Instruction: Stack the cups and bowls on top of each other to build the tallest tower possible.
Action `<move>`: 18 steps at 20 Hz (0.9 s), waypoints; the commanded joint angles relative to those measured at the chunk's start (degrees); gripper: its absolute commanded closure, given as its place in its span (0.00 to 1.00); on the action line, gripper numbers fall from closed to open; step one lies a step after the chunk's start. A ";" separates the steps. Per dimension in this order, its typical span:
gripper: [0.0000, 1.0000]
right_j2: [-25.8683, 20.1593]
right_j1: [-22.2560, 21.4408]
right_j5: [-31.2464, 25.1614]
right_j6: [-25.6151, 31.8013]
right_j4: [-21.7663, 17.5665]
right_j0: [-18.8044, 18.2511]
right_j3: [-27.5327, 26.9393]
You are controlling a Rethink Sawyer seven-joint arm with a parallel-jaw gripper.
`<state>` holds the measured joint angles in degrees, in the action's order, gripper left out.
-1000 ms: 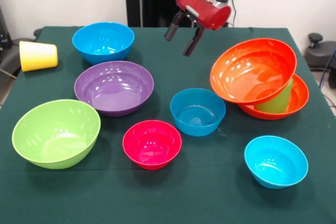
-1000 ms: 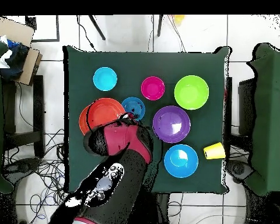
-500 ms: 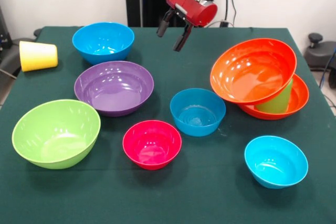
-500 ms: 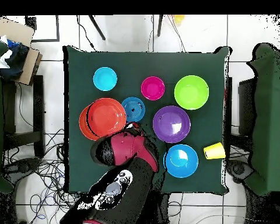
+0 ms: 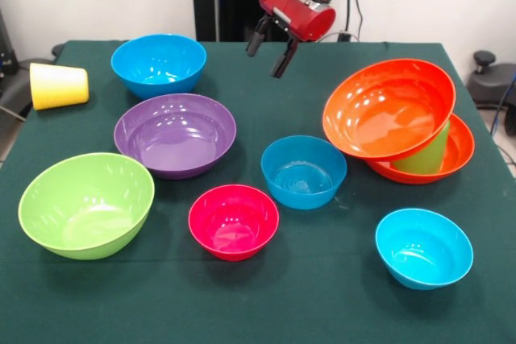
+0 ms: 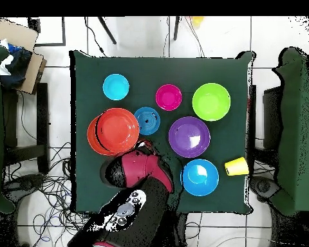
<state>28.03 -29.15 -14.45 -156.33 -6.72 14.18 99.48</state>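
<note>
My gripper [image 5: 271, 52] [image 6: 144, 144] hangs open and empty above the far middle of the table. At the right, an orange bowl [image 5: 389, 107] [image 6: 118, 128] leans tilted on a light green cup [image 5: 426, 155] that stands in a second orange bowl [image 5: 459, 151]; this is the tower. A mid-blue bowl [image 5: 303, 171] [image 6: 147, 120] sits at centre, a pink-red bowl [image 5: 233, 221] [image 6: 168, 97] in front of it, a small cyan bowl [image 5: 423, 247] [image 6: 116, 87] at front right. The purple bowl [image 5: 175, 134] [image 6: 189, 136], lime green bowl [image 5: 85, 204] [image 6: 211, 101] and large blue bowl [image 5: 158, 64] [image 6: 199, 177] stand on the left. A yellow cup [image 5: 58, 85] [image 6: 236, 166] lies on its side at the far left edge.
The green-covered table [image 5: 322, 304] has its edges close to the yellow cup and the orange bowls. Dark chairs [image 6: 9, 128] flank the table in the overhead view, and cables [image 6: 47, 186] lie on the floor.
The gripper drew back from beside the tilted orange bowl toward the table's far side and a little left, staying open. No bowl or cup has moved.
</note>
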 commanded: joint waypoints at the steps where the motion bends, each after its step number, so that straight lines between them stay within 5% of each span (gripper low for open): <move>1: 0.00 -8.38 -0.30 3.69 1.83 -4.40 -1.41 3.41; 18: 0.00 -13.02 -9.10 0.17 5.98 -11.73 -7.91 9.00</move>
<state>23.55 -36.12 -13.32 -156.33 -13.89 7.53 104.75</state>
